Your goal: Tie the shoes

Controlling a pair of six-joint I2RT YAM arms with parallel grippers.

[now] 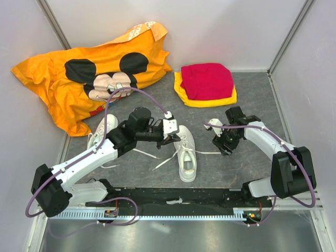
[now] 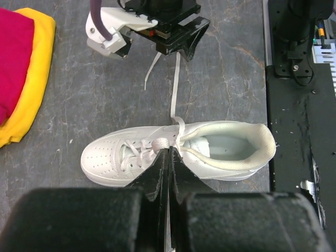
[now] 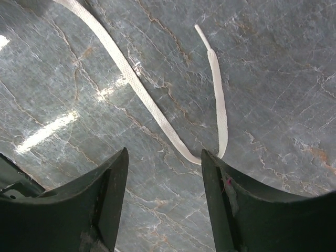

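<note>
One white sneaker (image 1: pixel 187 155) lies mid-worktop (image 1: pixel 247 113), heel toward 6 o'clock. Its twin (image 1: pixel 102 130) sits at its 9 o'clock, partly under the left arm (image 1: pixel 100 152). The left jaws are closed tight on a lace strand (image 2: pixel 157 143) at the tongue. The other lace (image 2: pixel 174 89) trails toward 3 o'clock, lying between the right jaws, which are spread wide and hold nothing.

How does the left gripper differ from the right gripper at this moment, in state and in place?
The left gripper has its fingers pressed together; the right gripper holds its fingers wide apart. The left gripper sits over the laced top of the white sneaker; the right gripper is over the bare table, with a loose lace lying before it. Both have black fingers.
</note>
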